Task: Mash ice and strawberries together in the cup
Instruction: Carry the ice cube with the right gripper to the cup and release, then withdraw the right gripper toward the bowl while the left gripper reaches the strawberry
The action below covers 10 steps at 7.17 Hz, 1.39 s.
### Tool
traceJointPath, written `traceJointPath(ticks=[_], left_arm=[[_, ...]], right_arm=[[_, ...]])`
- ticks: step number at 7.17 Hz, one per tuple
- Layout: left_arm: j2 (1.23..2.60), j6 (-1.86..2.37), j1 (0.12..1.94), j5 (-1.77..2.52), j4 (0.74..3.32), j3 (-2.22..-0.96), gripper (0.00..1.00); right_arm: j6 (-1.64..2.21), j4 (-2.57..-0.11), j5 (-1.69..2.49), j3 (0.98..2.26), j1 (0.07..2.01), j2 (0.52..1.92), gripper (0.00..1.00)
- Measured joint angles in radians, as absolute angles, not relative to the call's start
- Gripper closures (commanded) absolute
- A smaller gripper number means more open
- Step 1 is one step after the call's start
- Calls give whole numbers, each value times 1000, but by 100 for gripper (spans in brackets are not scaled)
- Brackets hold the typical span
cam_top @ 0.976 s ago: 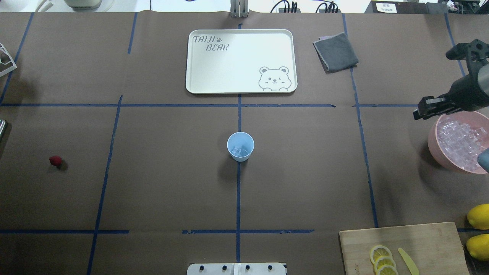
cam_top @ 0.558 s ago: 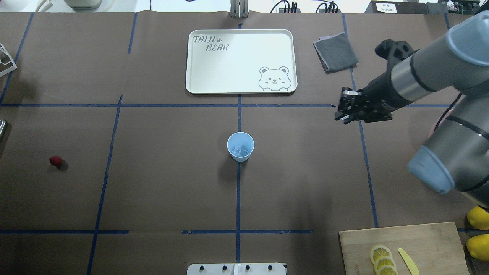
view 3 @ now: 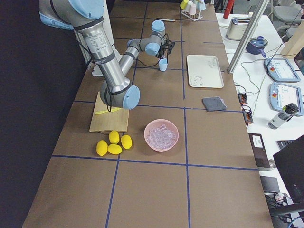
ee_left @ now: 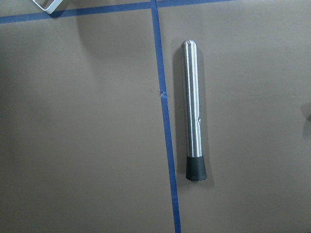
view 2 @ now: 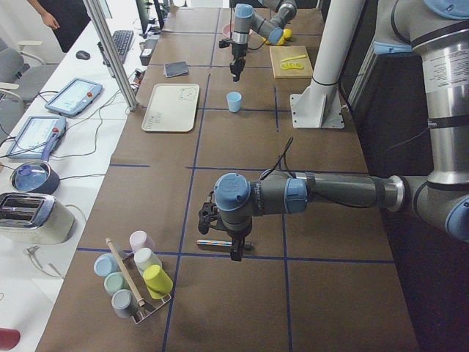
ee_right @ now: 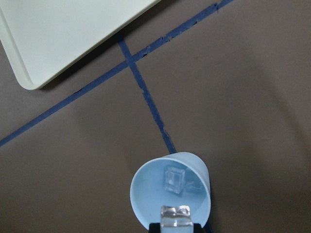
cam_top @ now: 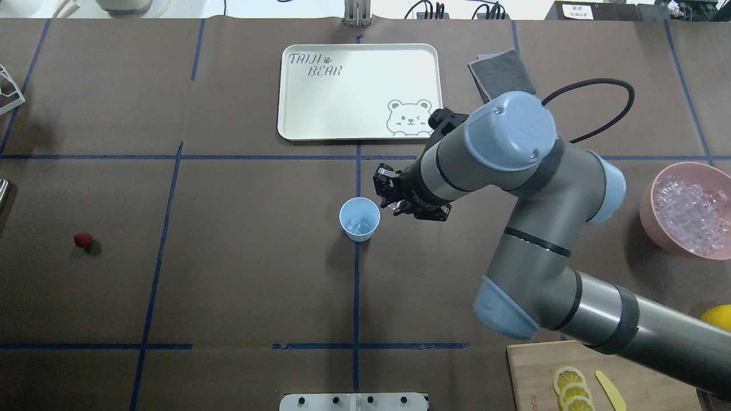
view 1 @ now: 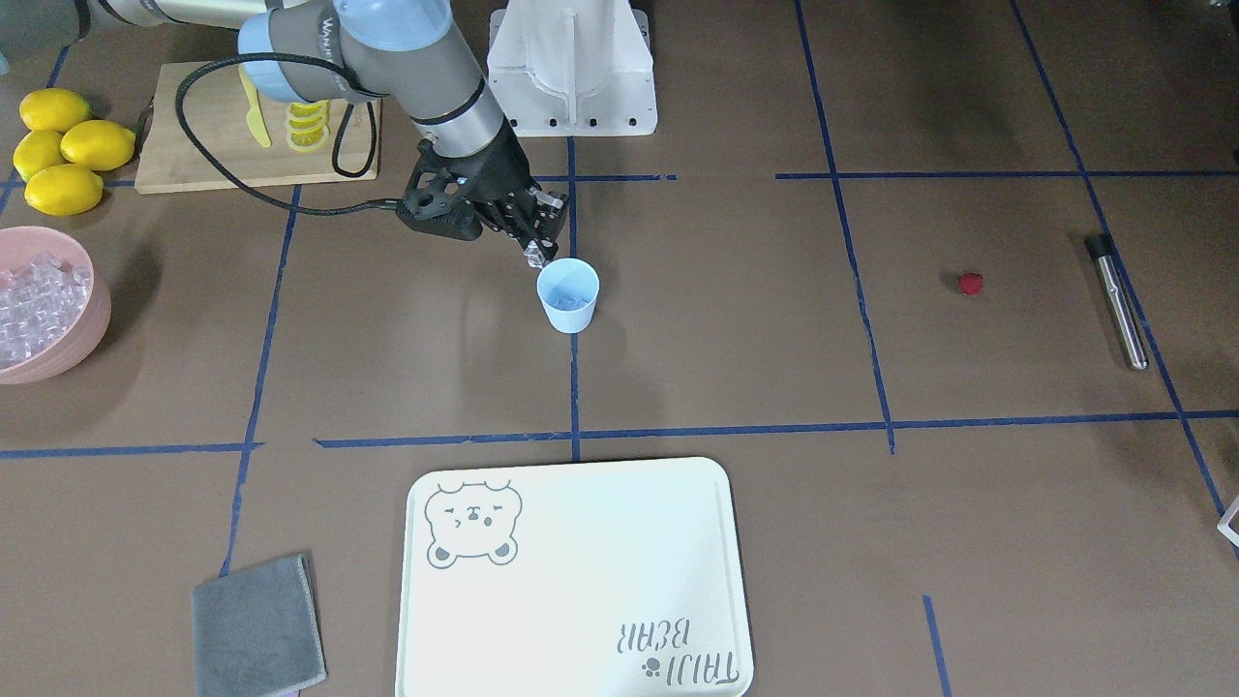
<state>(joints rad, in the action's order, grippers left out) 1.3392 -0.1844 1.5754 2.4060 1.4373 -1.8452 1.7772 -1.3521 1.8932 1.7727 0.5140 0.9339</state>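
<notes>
The light-blue cup [cam_top: 357, 209] stands at the table's middle with a few ice cubes [ee_right: 174, 178] in it. My right gripper [cam_top: 391, 201] is shut on one clear ice cube [ee_right: 176, 216] and holds it just above the cup's rim [ee_right: 146, 189] on the cup's right side; this also shows in the front view [view 1: 535, 254]. The red strawberry [cam_top: 83, 240] lies alone far left. My left gripper [view 2: 234, 253] hovers over a steel muddler [ee_left: 193, 111]; I cannot tell whether it is open or shut.
A pink bowl [cam_top: 648, 211] full of ice [cam_top: 691, 214] stands at the right edge. A bear tray [cam_top: 360, 91] and a grey cloth [cam_top: 502, 68] lie behind the cup. A cutting board [cam_top: 628, 365] with lemon slices and a yellow knife, and lemons [view 1: 58, 145], are front right.
My right arm has swung left from over the pink bowl to the cup, with the gripper now at the cup's rim. The cup and the strawberry have not moved.
</notes>
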Motion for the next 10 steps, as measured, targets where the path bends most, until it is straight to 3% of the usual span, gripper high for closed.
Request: traceJointPath(ticks=[1,2,3,4,6,7,10], left_arm=[[1339,-185,1575,2407,1438,-1845,0],[1340,-185,1575,2407,1438,-1846,0],[1340,-185,1575,2407,1438,-1846,0],[1340,-185,1575,2407,1438,-1846,0],[1339,-184,1575,2407,1437,-1845,0],[1339,-184,1575,2407,1437,-1845,0],[1344,-176,1569,2428,1442,-1847,0]], right_arm=[[1784,-1352,1879,1751,497,918,87],[1785,-1352,1873,1737,486,912,66],[1783,-1349,1867,1724,481,909,53],[1782,-1344,1862,1718,480,908,50],[1781,-1339,1859,1712,479,907,31],[1781,-1338,1858,1711,479,907,1],[1775,-1345,1936,1764,543,940,0]])
